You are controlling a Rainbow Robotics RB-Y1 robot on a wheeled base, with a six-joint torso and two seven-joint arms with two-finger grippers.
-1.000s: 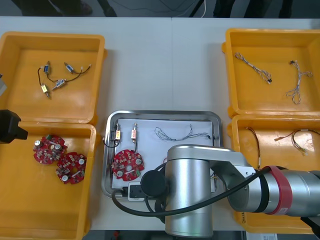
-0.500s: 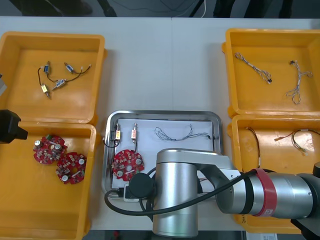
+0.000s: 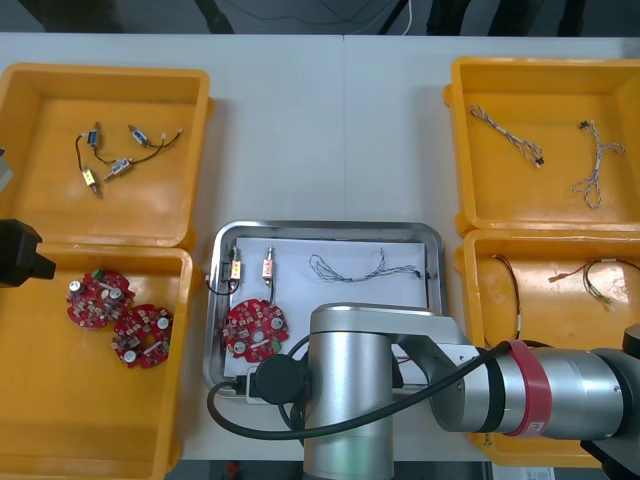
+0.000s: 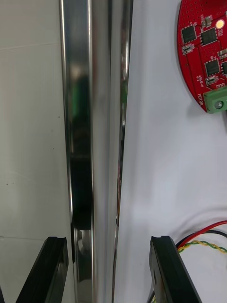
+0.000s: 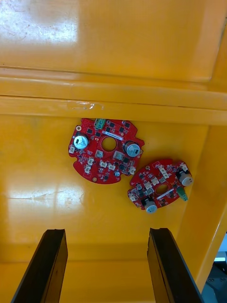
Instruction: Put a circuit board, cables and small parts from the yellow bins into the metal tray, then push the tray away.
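The metal tray [image 3: 325,227] sits at the middle of the counter's [image 3: 330,120] near edge, between the yellow bins, and is white inside. It holds one round red circuit board [image 3: 255,332] near its left end and two small metal parts [image 3: 237,268] toward its far left corner. A black cable [image 3: 216,285] runs along its left wall, and a twisted blue and white cable [image 3: 362,265] lies along its far side. The right arm [image 3: 370,400] reaches across the tray's near part.

In the right wrist view, the right pincer [image 4: 109,258] stands wide with nothing gripped. Its black fingers [image 4: 166,270] straddle the tray's shiny rim, one over the bare counter and one over the white floor. A red and yellow cable [image 4: 203,235] lies just beside the inner finger. Small white print beside the board's green connector [image 4: 216,101] appears to read "MOTOR". The other markings are too small to read.

The left pincer [image 5: 107,248] hangs wide and holds nothing over the yellow bin [image 3: 60,420] at the counter's near left corner. Two more red boards [image 5: 105,150] lie side by side, just apart, on that bin's floor. No print can be read on them.

The bin [image 3: 40,150] at the far left corner holds small metal parts on dark leads. The bin [image 3: 500,190] at the far right corner holds pale twisted cables. The bin [image 3: 480,300] at the near right corner holds red and yellow ones.
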